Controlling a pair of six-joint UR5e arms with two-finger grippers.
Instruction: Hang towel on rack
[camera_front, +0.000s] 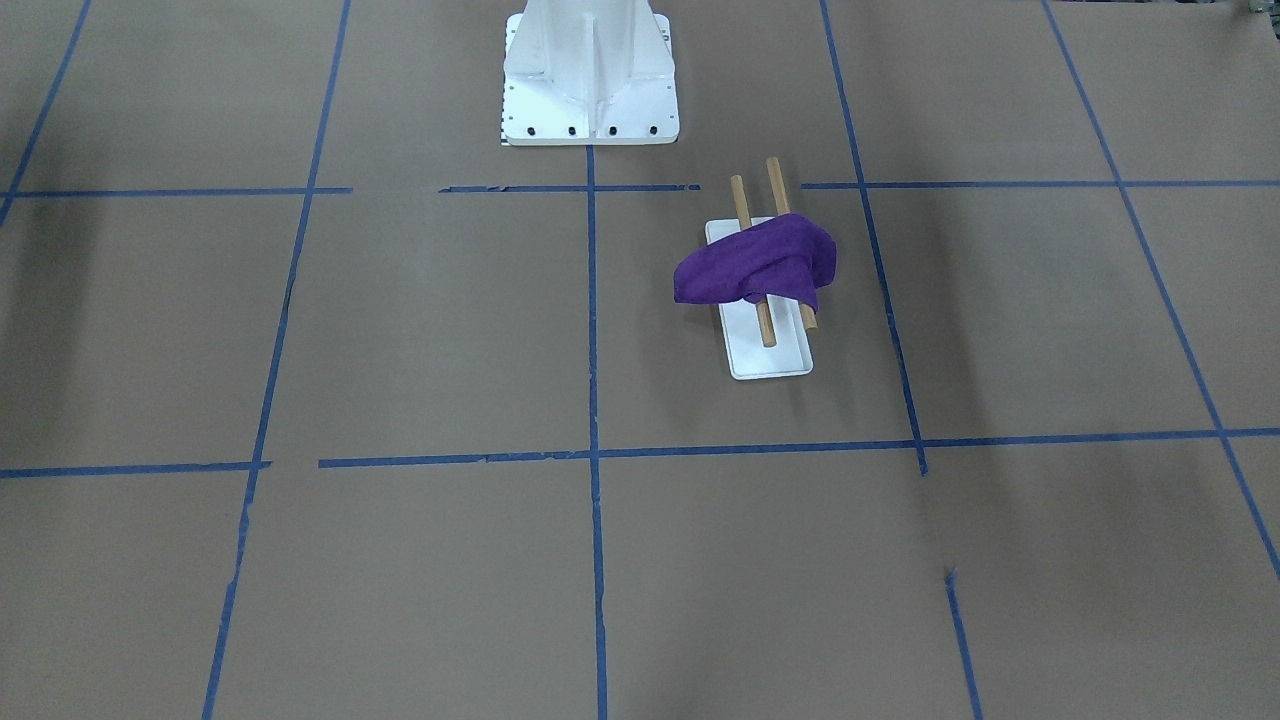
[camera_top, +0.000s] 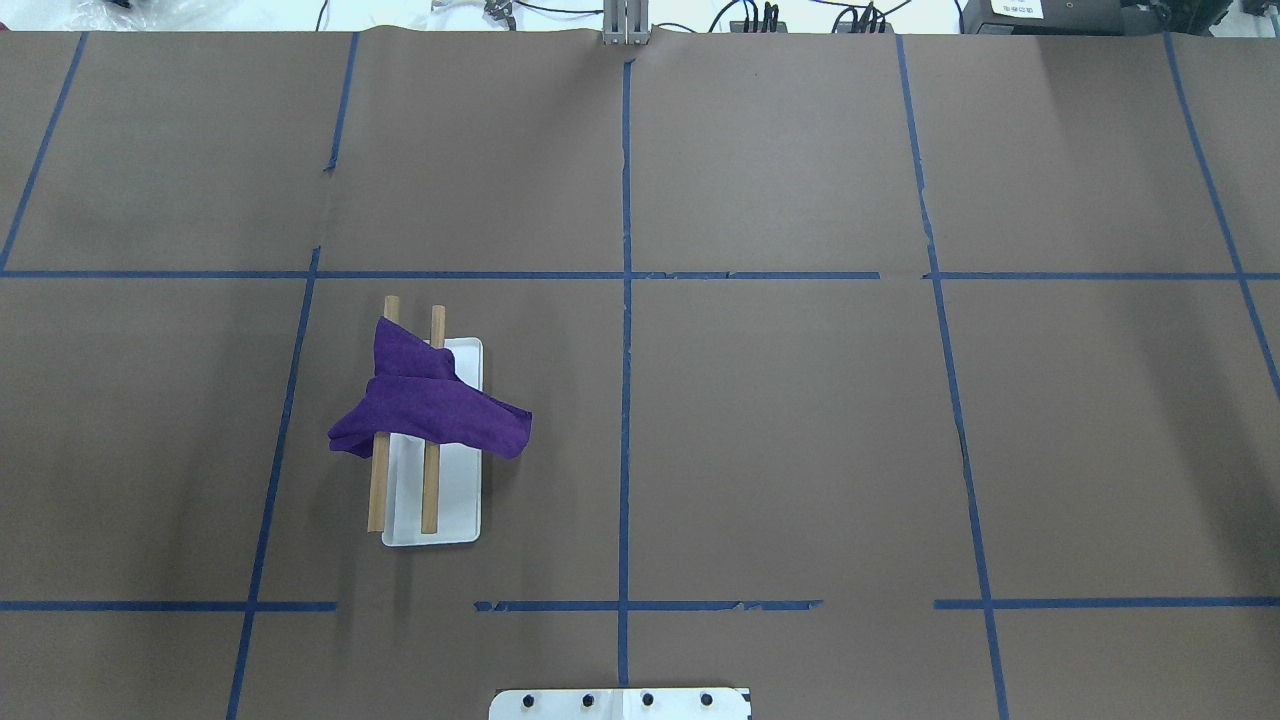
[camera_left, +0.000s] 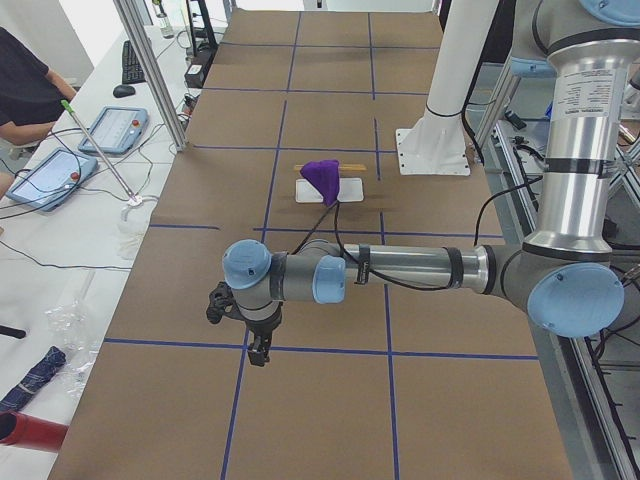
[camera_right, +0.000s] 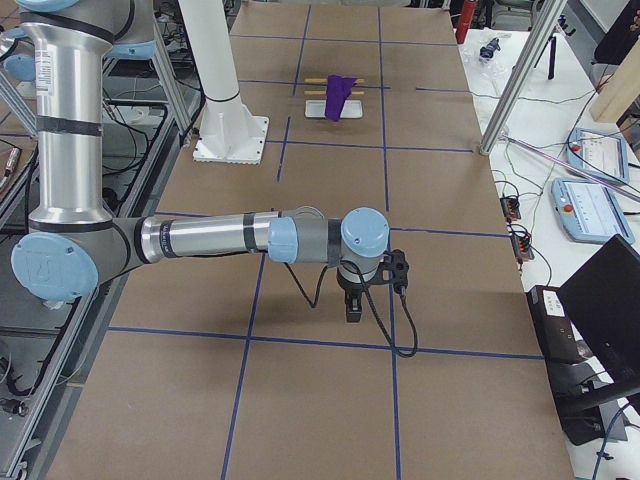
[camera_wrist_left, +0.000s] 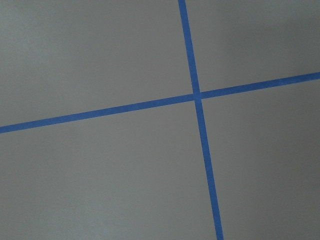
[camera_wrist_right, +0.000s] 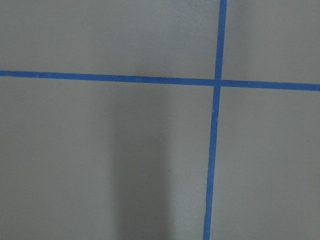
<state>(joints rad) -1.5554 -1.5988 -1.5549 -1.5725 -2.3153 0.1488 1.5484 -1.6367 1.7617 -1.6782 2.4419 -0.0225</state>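
Two dowels of the rack carry the towel. It lies bunched across both, one end drooping just outside the rack's left dowel and a corner hanging past its tray on the right. The hanging looks done. I judge that the sound course now is to keep clear of the rack so nothing snags the cloth. The left arm hovers over bare tabletop, well apart from the rack, and so does the right arm. I cannot tell whether either arm's jaws are open or closed.
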